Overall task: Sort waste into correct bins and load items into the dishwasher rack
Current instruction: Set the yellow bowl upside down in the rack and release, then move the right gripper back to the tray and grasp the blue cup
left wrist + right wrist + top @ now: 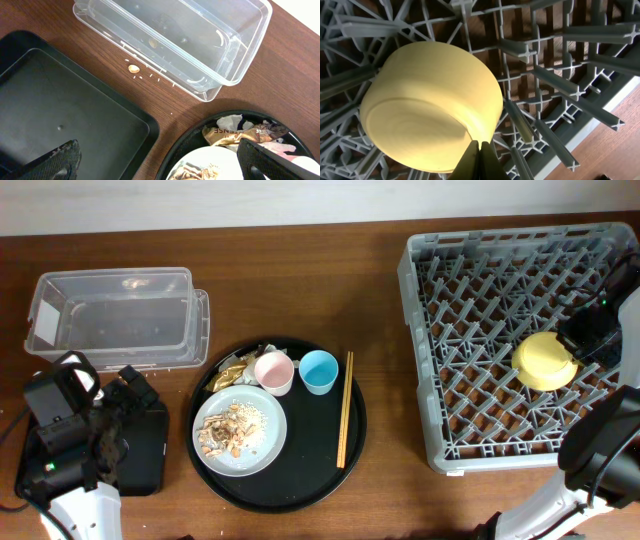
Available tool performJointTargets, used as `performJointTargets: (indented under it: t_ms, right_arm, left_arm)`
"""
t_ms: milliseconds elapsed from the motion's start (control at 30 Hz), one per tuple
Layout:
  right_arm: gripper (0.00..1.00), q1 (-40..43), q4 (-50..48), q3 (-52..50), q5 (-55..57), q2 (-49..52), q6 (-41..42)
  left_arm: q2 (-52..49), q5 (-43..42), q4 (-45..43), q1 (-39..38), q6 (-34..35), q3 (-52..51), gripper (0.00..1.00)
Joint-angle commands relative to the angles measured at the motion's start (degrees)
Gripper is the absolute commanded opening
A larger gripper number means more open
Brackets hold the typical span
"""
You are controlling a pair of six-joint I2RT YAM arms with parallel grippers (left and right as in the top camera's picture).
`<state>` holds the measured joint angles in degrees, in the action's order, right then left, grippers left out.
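Two arms are set at a wooden desk. The largest thing on it, a grey rack of upright pegs, is placed at the right. A round black tray is laid in the middle. A clear tub is placed at the back left. A flat black bin is found in front of it, partly covered in the overhead view by the left arm.

The left tool is held above the flat black bin, with its fingers spread wide and nothing between them.

A pale plate, heaped with beige scraps, is seated on the left of the round black tray. A yellow bowl is lodged among the pegs at the right of the rack, base turned upward. The right tool is pressed together beside the bowl's rim, with nothing between the fingers.

A pair of chopsticks is laid along the tray's right side. A pink cup and a blue cup are stood side by side behind the plate. Crumpled white and gold wrappers are tucked at the tray's back left edge, beside the pink cup. A small crumb is seen on the bare desk just beside the tub.
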<state>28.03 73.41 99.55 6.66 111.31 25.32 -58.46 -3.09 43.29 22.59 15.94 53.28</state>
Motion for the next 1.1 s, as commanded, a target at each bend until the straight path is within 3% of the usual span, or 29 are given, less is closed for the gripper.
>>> performJointTargets:
  t_ms: [0,233,333,467,533,600,633,733,833,1067]
  right_arm:
    - [0.04,-0.33,-1.01,0.76,-1.97,1.57,-0.72]
    - [0.08,-0.26,-2.97,0.74,-0.35,3.19,-0.83]
    - [0.04,-0.28,-1.90,0.79,-2.36,2.67,-0.81]
    - [0.05,-2.89,-0.09,0.85,-7.78,-6.08,-3.19]
    - [0.26,-8.04,-0.02,0.85,-19.17,-12.68,-13.44]
    - [0.64,-14.27,0.70,0.85,-24.87,-14.71,-21.14]
    - [0.74,-20.06,1.29,0.72,-25.07,-14.38,-25.09]
    - [0.74,-30.97,1.33,-0.61,-21.09,-11.52,-27.34]
    - [0.73,-39.60,0.92,-1.11,-4.59,-6.25,-15.30]
    - [0.68,-39.95,0.09,-1.33,-2.10,0.63,-14.25]
  left_arm:
    - [0.00,0.37,-0.07,0.24,0.52,0.83,0.99]
    - [0.00,0.37,-0.07,0.24,0.55,0.83,0.99]
    - [0.00,0.37,-0.07,0.24,0.55,0.83,0.99]
    - [0.00,0.37,-0.07,0.24,0.52,0.83,0.99]
    - [0.00,0.37,-0.07,0.24,0.52,0.83,0.99]
    - [0.00,0.37,-0.07,0.24,0.52,0.83,0.99]
    - [0.00,0.37,-0.07,0.24,0.52,0.83,0.99]
    - [0.00,0.37,-0.07,0.24,0.52,0.83,0.99]
    - [0.00,0.37,-0.07,0.24,0.55,0.83,0.99]
    - [0.00,0.37,-0.07,0.24,0.55,0.83,0.99]
